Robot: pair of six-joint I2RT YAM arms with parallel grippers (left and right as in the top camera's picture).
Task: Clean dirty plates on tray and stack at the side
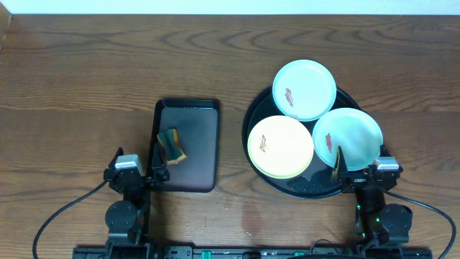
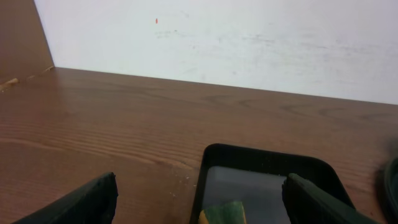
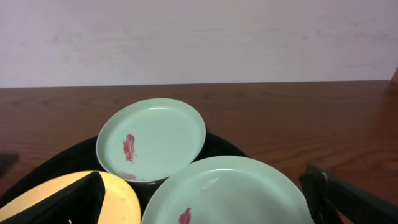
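The round black tray (image 1: 310, 189) sits right of centre with three plates on it. A mint plate (image 1: 304, 89) (image 3: 151, 138) at the far side has a red-brown smear. The yellow plate (image 1: 280, 146) (image 3: 119, 194) lies front left with a faint mark. A second smeared mint plate (image 1: 348, 139) (image 3: 230, 190) lies front right. My right gripper (image 1: 359, 164) (image 3: 208, 200) is open at the tray's near edge, its fingers either side of the near mint plate and holding nothing. My left gripper (image 1: 136, 157) (image 2: 202, 202) is open and empty, straddling the rectangular tray's left edge.
A rectangular black tray (image 1: 188, 147) (image 2: 267, 169) lies left of centre, holding a green and yellow sponge (image 1: 171, 144) (image 2: 224, 213). Brown wood tabletop (image 1: 86, 86) stretches to the left and behind. A white wall bounds the far edge.
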